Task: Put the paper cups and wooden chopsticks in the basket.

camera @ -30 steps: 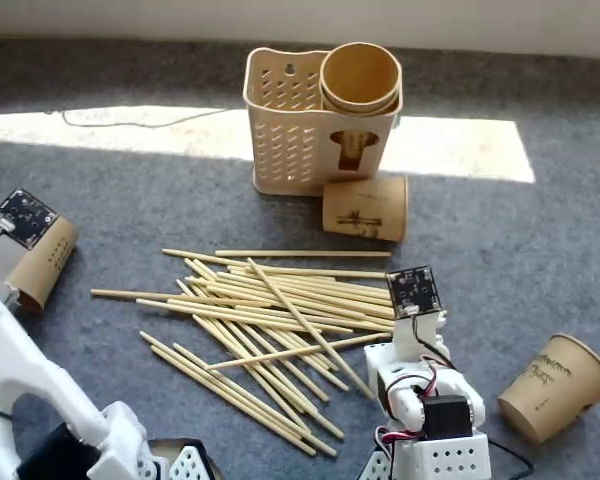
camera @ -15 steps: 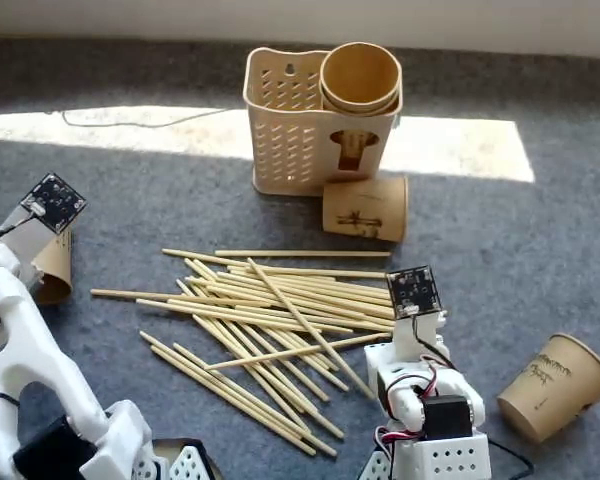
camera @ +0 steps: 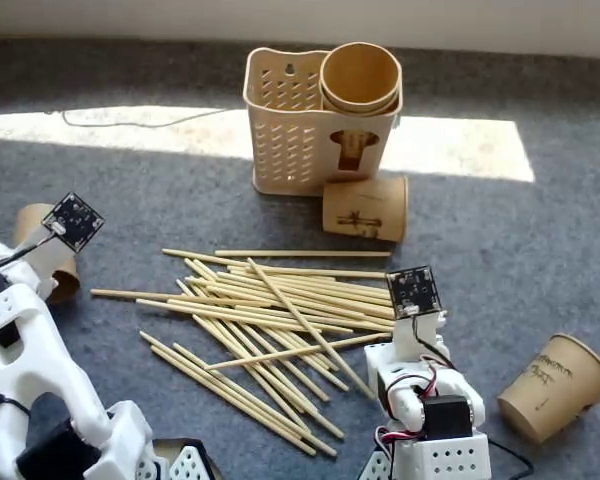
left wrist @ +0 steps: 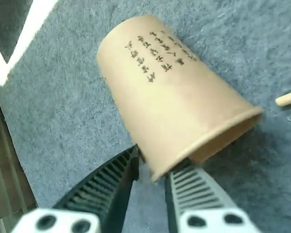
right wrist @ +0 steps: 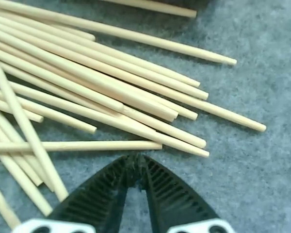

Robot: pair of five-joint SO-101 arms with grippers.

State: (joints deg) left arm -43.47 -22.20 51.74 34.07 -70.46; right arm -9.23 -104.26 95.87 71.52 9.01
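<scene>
My left gripper (left wrist: 153, 167) is closing on the rim of a paper cup (left wrist: 174, 102) at the left of the carpet (camera: 40, 250) that lies on its side. My right gripper (right wrist: 136, 164) is shut and holds nothing, its tips just short of the pile of wooden chopsticks (right wrist: 102, 92), which spreads across the middle of the carpet (camera: 270, 315). The beige basket (camera: 290, 130) stands at the back with stacked cups (camera: 360, 78) in it. Another cup (camera: 365, 208) lies on its side against the basket's front. One more cup (camera: 555, 387) lies at the far right.
A bright strip of sunlight (camera: 460, 150) crosses the grey carpet behind the basket, with a thin cable (camera: 130, 122) on it. The right arm's base (camera: 430, 430) sits at the front edge. Open carpet lies between the left cup and the basket.
The left arm has moved to the right, and its cup has turned a little but still lies on its side. The right arm and the chopsticks have not moved.
</scene>
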